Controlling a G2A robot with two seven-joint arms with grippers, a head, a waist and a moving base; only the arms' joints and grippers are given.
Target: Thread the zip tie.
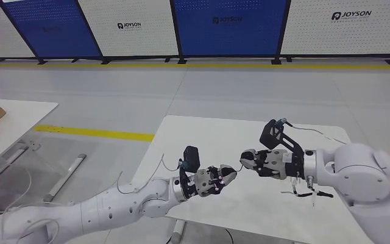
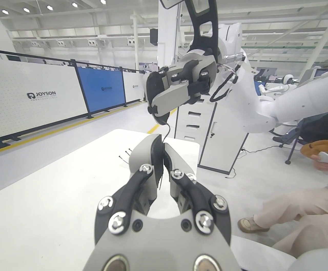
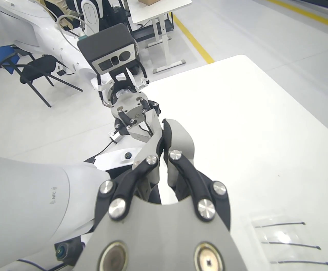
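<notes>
One zip tie, left gripper, right gripper, three spare ties.

Bright, even light all round here, pouring down from rows of ceiling lamps high over the hall. The white table takes it hard, and its top glows almost blank in every view. The zip tie cuts a thin dark line against the pale background. Bolt heads on the left gripper flash with small hot glints, and the same sparkle sits on the right gripper. A clear tray on the table gives off faint pale reflections. The floor carries a soft sheen. Both wrist views bow straight lines toward their edges, and the fence panels curve visibly.
</notes>
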